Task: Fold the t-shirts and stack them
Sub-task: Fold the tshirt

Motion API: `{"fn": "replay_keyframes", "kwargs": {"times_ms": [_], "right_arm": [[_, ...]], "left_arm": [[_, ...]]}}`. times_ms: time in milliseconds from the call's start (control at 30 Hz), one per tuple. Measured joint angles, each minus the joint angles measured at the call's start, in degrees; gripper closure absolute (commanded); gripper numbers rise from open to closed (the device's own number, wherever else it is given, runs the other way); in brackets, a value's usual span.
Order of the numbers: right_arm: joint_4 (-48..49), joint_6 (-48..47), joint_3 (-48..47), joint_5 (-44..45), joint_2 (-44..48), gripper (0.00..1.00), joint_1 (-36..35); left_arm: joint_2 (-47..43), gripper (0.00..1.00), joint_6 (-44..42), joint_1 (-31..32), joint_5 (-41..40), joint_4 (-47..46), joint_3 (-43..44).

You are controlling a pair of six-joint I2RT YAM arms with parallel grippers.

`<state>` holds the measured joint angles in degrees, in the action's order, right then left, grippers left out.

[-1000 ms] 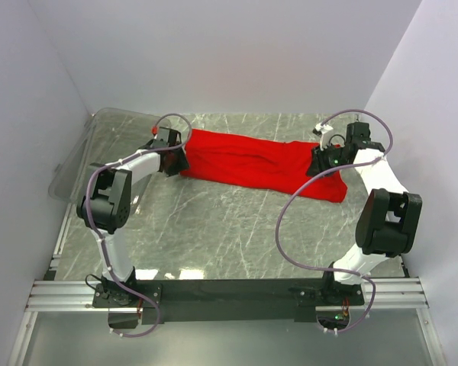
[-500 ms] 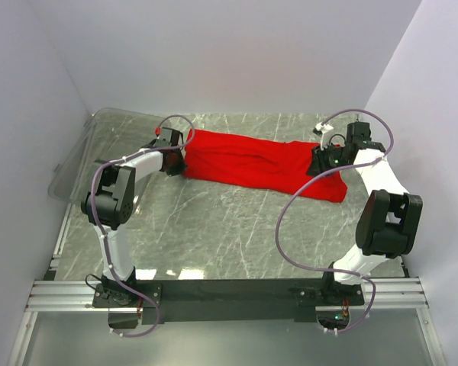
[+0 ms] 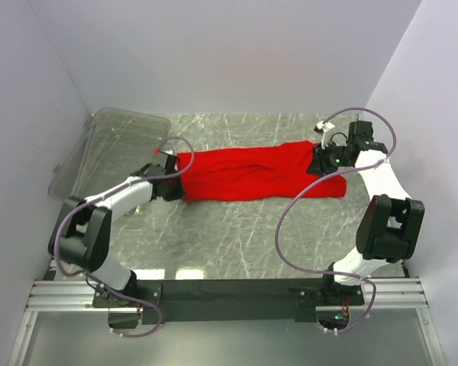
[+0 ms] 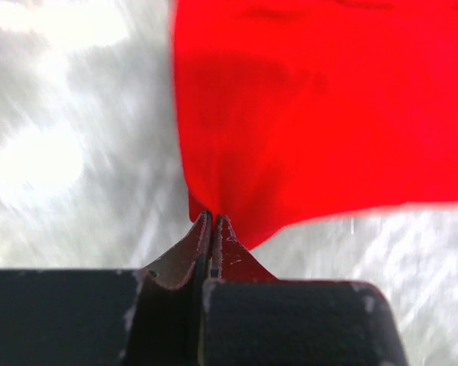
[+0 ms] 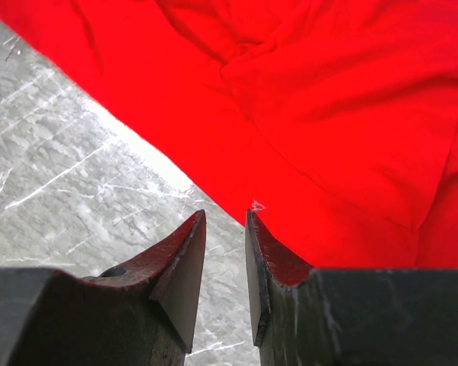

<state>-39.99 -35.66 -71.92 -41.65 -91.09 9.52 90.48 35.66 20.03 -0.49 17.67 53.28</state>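
Observation:
The red t-shirt (image 3: 252, 171) lies as a long band across the far half of the marble table. At its left end my left gripper (image 3: 175, 183) is shut on the t-shirt. In the left wrist view the fabric (image 4: 313, 114) gathers to a point between the closed jaws of the left gripper (image 4: 212, 217). My right gripper (image 3: 321, 164) sits at the shirt's right end. In the right wrist view the right gripper (image 5: 225, 213) has its jaws a little apart, with bare table in the gap. The t-shirt's edge (image 5: 328, 114) lies just beyond the right fingertip.
A clear plastic bin (image 3: 107, 145) leans at the far left, against the left wall. White walls close in the table on the left, back and right. The arms' mounting rail (image 3: 229, 291) runs along the near edge.
My left gripper closed on the shirt's left end and drew it toward the near side, with the arm stretching low over the table. The right arm stayed put.

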Motion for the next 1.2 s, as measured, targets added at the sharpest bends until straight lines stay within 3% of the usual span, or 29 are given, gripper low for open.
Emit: {"fn": "replay_keyframes", "kwargs": {"times_ms": [300,467,567,600,733,833,1033,1100,1200], "right_arm": [[0.74,2.6,2.16,0.72,0.07,0.65,0.11],[3.1,7.3,2.56,2.43,0.11,0.65,2.19],[3.98,9.16,2.56,3.37,0.11,0.64,3.93],[4.11,9.7,2.56,3.93,0.11,0.64,4.44],[5.09,12.15,2.56,6.05,0.09,0.64,5.68],[5.97,14.21,2.54,7.61,-0.17,0.62,6.32],[5.99,17.29,0.37,11.23,-3.87,0.6,6.69],[5.9,18.12,-0.37,12.04,-5.18,0.59,6.97],[5.68,18.8,-1.36,13.25,-6.97,0.59,7.74]], "left_arm": [[-11.76,0.99,2.95,11.65,7.89,6.36,-11.15],[-13.11,0.99,4.72,15.96,12.85,9.2,-13.75],[-13.84,0.94,5.57,18.47,14.4,10.75,-14.73],[-14.34,0.91,5.68,19.1,14.91,11.43,-14.91],[-17.79,0.39,5.11,19.71,16.59,13.94,-14.97],[-22.97,0.25,4.44,19.78,16.55,17.64,-14.45],[-34.56,0.16,2.05,19.26,10.93,23.5,-7.04],[-35.3,0.21,1.4,17.2,9.55,23.34,-5.55],[-31.8,0.21,0.31,7.37,8.13,21.18,-5.05]]}}
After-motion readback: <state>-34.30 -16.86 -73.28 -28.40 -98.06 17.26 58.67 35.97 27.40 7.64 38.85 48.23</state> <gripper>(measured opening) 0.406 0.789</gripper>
